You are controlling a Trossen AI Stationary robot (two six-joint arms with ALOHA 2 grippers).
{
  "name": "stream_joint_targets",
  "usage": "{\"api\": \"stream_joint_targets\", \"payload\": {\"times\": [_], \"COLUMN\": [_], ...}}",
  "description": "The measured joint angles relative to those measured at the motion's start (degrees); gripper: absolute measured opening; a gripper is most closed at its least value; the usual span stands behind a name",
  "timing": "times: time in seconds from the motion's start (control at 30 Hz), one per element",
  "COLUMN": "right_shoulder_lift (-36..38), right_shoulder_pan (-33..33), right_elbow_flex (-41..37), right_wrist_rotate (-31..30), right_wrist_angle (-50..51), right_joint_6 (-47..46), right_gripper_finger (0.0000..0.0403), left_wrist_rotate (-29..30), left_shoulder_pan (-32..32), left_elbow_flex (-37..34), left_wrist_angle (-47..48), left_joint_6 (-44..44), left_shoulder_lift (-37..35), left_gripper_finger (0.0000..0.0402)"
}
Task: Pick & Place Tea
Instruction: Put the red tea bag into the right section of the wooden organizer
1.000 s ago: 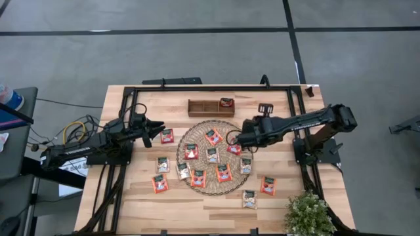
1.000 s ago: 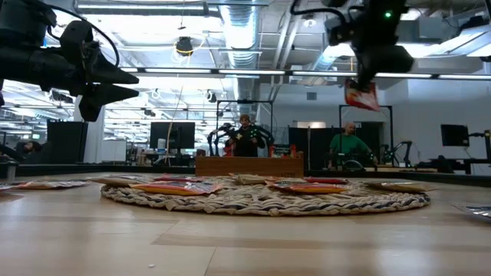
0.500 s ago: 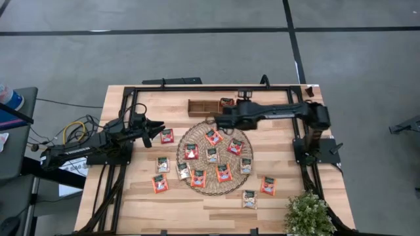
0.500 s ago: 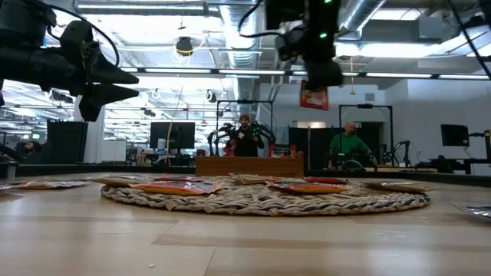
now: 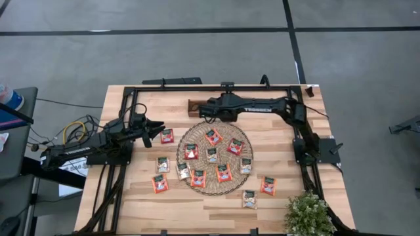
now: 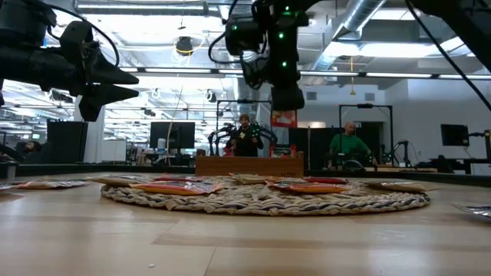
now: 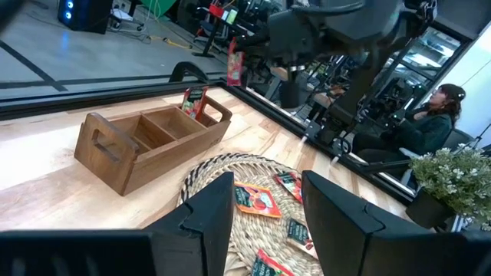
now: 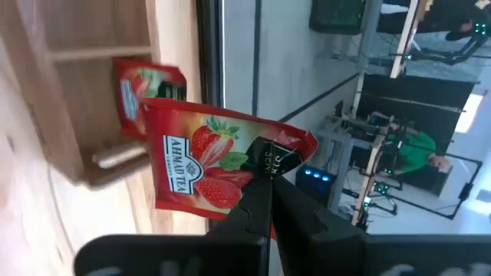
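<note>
I see right end effector pinching red sachet above wooden tray | left end effector parted, empty, bench left side

A large round woven mat is lying mid-table, a brown wooden compartment tray is sitting behind it, and a small green potted plant is standing at the table's front right corner.
</note>
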State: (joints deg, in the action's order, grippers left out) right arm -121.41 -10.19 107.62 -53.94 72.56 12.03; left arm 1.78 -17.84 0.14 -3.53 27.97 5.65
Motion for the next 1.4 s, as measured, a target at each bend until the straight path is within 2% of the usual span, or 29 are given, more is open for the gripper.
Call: {"api": "stream_joint_targets", "payload": {"times": [0.13, 0.37, 0.93, 1.4], "right_shoulder_lift": [0.13, 0.13, 0.13, 0.19], "right_shoulder_pan": [-1.27, -3.43, -5.02, -6.24], "right_elbow_flex": [-0.01, -1.08, -10.91, -15.48], "right_wrist_rotate": [0.87, 6.26, 5.36, 5.40], "right_wrist_angle": [-2.84, -5.78, -18.72, -23.74], "right_joint_6": [0.01, 0.09, 6.49, 8.83], "right_gripper_finger": [0.0000, 0.0000, 0.0000, 0.0000], "left_wrist_rotate": [0.01, 0.48, 0.49, 1.55], "left_shoulder_pan": [0.01, 0.02, 0.02, 0.02], "left_elbow_flex": [0.00, 0.00, 0.00, 0.00], "left_wrist_angle": [-0.02, -0.02, -0.02, -0.02], "left_joint_6": [-0.07, -0.09, -0.08, -0.07], "left_shoulder_lift": [0.00, 0.00, -0.01, -0.01], "left_gripper_finger": [0.0146, 0.0146, 0.0146, 0.0146]}}
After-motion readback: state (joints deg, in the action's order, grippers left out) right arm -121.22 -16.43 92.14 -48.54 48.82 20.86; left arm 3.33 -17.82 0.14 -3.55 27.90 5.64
